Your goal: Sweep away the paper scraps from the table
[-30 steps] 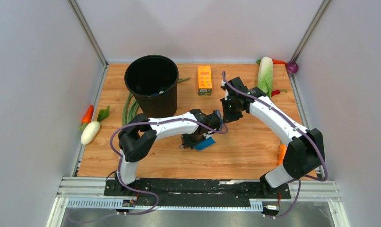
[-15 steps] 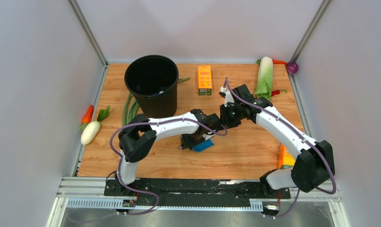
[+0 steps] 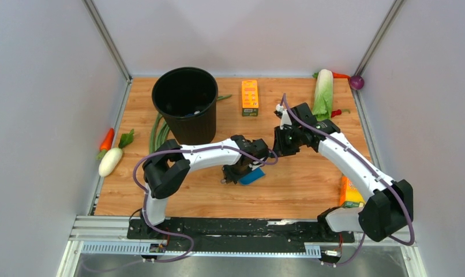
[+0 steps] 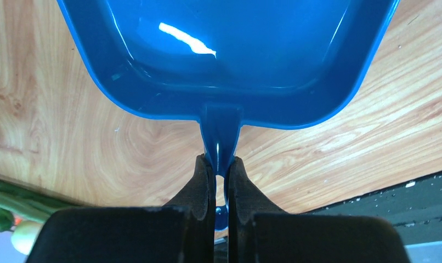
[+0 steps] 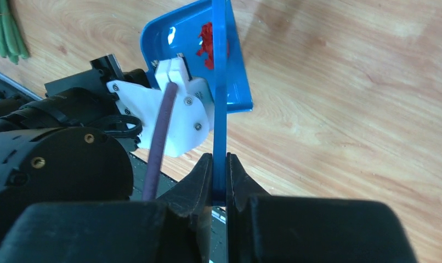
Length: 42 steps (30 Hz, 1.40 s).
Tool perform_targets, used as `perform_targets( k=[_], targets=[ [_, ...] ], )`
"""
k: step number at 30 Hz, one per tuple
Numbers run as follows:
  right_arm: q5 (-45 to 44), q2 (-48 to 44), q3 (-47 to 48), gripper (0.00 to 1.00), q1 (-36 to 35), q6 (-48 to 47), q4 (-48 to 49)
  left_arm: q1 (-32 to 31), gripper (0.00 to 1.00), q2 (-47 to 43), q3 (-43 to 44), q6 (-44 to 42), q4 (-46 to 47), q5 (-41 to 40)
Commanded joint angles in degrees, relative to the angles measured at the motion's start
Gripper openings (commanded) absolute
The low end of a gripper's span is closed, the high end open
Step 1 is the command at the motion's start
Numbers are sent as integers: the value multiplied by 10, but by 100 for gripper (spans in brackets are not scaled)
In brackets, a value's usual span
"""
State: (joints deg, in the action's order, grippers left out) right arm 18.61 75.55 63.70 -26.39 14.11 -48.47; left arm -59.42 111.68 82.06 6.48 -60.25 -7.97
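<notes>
Dustpan, one, blue, red paper scraps clumped inside, one black bin

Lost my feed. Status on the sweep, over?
Left jaws shut on dustpan handle. Right jaws shut on blue brush. Scraps in dustpan. Nothing seen in the way.
</notes>
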Motion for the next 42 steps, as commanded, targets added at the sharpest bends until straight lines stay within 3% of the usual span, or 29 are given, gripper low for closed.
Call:
perform_targets(
  k=[1, 9, 16, 42],
  targets=[
    [-48, -19, 30, 0, 9, 23, -56, 2, 0, -42, -33, 29, 74, 6],
    [-146, -47, 45, 0, 47, 65, -93, 2, 0, -60, -38, 37, 85, -3],
    [-215, -62, 49, 0, 60, 94, -109, 2, 0, -59, 15, 22, 37, -8],
    [-269, -88, 8, 0, 80, 102, -118, 2, 0, -91, 165, 54, -56, -27]
  ],
)
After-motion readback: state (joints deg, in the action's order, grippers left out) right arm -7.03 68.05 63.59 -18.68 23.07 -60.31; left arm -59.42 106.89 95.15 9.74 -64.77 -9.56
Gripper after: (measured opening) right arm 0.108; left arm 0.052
